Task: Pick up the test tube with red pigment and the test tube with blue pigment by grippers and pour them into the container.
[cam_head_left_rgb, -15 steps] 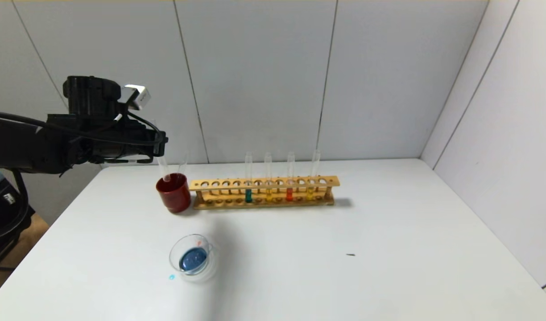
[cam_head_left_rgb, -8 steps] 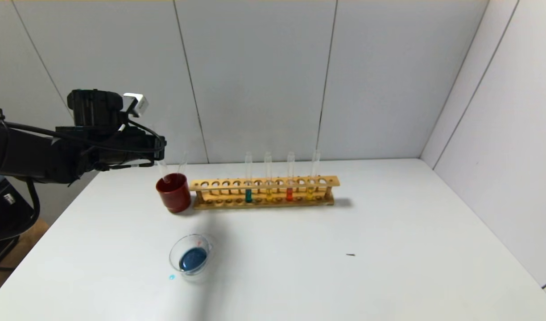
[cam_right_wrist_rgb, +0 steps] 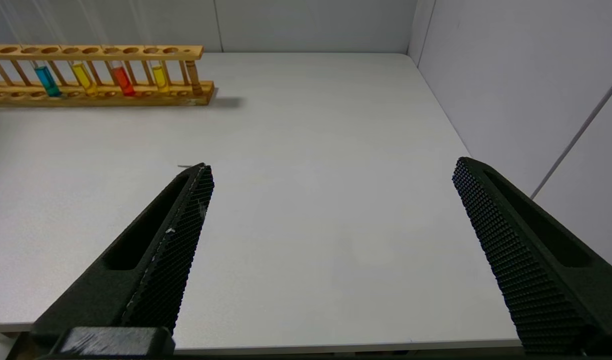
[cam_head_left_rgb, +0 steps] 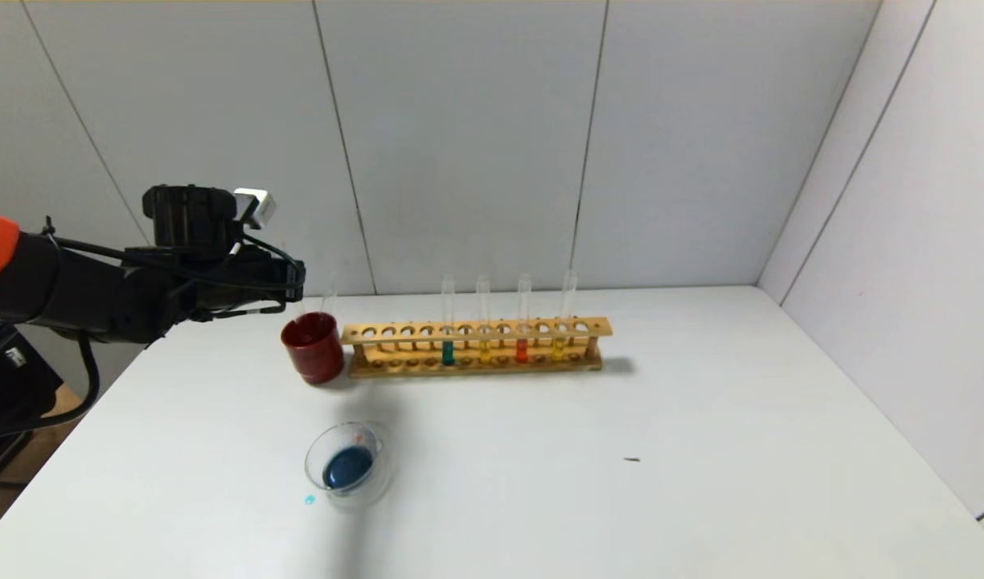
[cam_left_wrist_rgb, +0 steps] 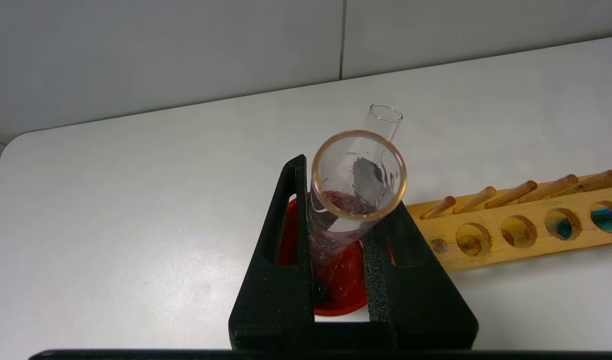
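The left gripper (cam_left_wrist_rgb: 338, 280) pinches an empty glass tube (cam_left_wrist_rgb: 353, 200) over the red cup (cam_head_left_rgb: 313, 347) beside another tube (cam_left_wrist_rgb: 383, 120), the right gripper (cam_right_wrist_rgb: 331, 255) gapes wide, four tubes stand racked, including red (cam_head_left_rgb: 522, 338) and blue (cam_head_left_rgb: 448, 342), and one dish (cam_head_left_rgb: 349, 464) sits nearer.

The cup (cam_head_left_rgb: 313, 347) stands just left of the rack (cam_head_left_rgb: 476, 347); the container (cam_head_left_rgb: 346, 464) sits nearer, in front.

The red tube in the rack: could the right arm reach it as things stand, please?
Probably yes. The right gripper is open, only bare table lies between it and the rack, and the red tube stands with its top free. The left gripper holds another tube at the cup.
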